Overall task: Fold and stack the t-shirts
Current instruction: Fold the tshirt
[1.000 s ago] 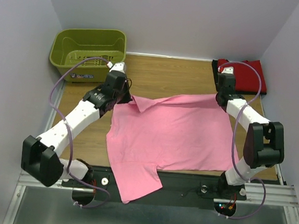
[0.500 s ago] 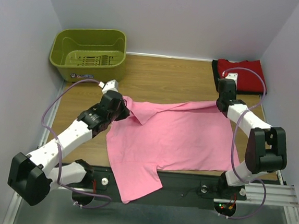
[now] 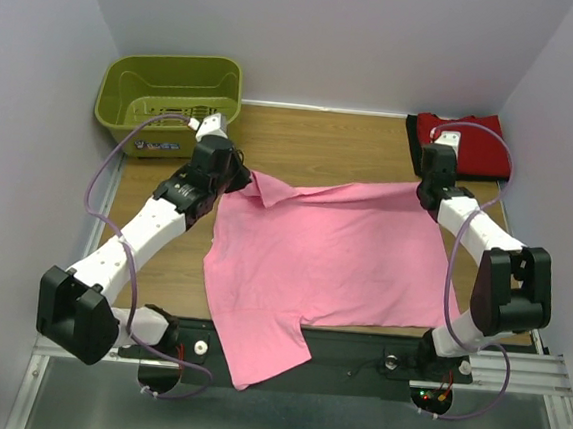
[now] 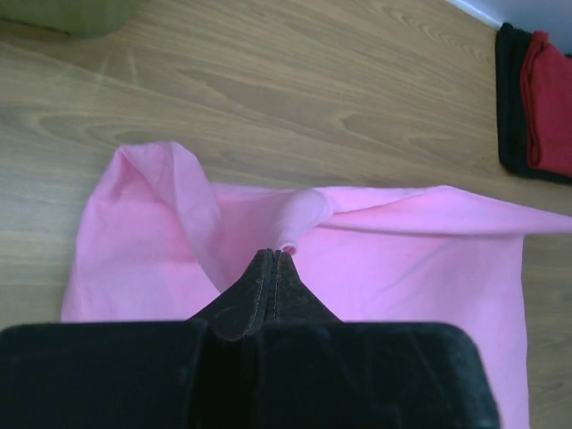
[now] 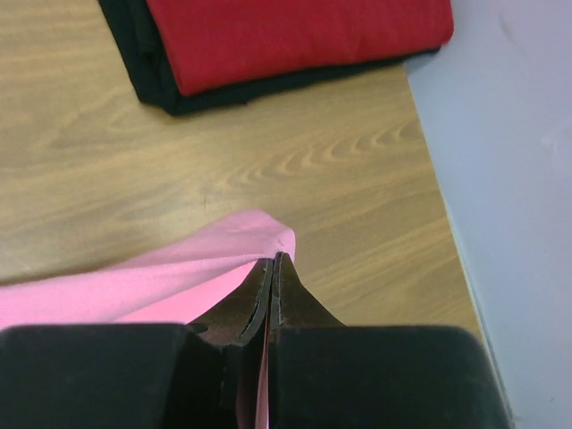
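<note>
The left gripper (image 4: 275, 256) and right gripper (image 5: 273, 261) each clamp a far corner of the pink shirt (image 3: 332, 264), spread on the table (image 3: 312, 147), probably stretching that edge taut for folding.

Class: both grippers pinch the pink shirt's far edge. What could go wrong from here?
The left gripper and right gripper each pinch only a small bit of the bright pink cloth t-shirt, so it may slip free. Its near sleeve hangs over the wooden table's front edge and could snag. The folded-over left corner may crease.
</note>
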You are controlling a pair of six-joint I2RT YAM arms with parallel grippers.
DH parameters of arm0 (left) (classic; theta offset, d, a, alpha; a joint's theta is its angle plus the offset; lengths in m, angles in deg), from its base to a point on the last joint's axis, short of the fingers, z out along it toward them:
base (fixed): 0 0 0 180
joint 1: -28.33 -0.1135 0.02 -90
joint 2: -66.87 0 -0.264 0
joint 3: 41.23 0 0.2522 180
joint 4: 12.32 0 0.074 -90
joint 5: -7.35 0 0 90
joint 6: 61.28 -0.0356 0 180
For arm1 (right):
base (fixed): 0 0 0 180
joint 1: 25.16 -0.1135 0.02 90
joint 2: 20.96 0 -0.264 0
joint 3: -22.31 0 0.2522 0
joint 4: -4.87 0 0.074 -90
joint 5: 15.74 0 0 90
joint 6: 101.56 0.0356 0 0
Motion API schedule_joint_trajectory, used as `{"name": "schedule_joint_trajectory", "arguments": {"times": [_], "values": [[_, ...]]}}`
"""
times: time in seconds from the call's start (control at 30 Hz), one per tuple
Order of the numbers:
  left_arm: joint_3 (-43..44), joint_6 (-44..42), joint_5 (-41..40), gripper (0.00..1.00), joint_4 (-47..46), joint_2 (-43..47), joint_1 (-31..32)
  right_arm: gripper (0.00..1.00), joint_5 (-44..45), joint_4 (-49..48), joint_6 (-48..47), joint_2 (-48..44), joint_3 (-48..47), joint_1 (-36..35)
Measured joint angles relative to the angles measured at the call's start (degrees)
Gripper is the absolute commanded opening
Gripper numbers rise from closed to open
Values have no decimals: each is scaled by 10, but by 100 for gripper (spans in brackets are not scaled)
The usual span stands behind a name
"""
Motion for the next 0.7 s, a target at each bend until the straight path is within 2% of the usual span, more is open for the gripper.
{"name": "schedule_joint_trajectory", "arguments": {"times": [0.07, 0.13, 0.17, 0.2, 0.23, 0.27, 0.3, 0.37, 0.47, 0.6, 0.7], "values": [[-32, 15, 14, 0, -4, 17, 1, 9, 3, 1, 11, -9, 24, 0], [-78, 35, 28, 0, -14, 45, 4, 12, 8, 3, 29, -16, 45, 0], [-102, 45, 33, 0, -11, 60, 7, 20, 12, 6, 47, -18, 58, 0], [-136, 56, 42, 10, -12, 83, 11, 27, 13, 8, 56, -19, 62, 0], [-151, 63, 46, 18, -7, 94, 13, 38, 14, 15, 76, -21, 70, 0], [-179, 73, 56, 28, -12, 109, 19, 43, 12, 21, 88, -24, 73, 0], [-199, 80, 65, 46, -12, 123, 22, 48, -3, 34, 104, -30, 75, 0], [-225, 88, 79, 60, -10, 142, 26, 61, -31, 51, 124, -43, 75, 0], [-245, 96, 96, 69, -5, 165, 29, 64, -101, 73, 144, -75, 71, -4], [-237, 85, 91, 68, -4, 171, 19, 64, -215, 95, 150, -99, 34, -41], [-219, 64, 88, 66, -4, 153, -19, 64, -313, 94, 143, -97, -2, -107]]}}
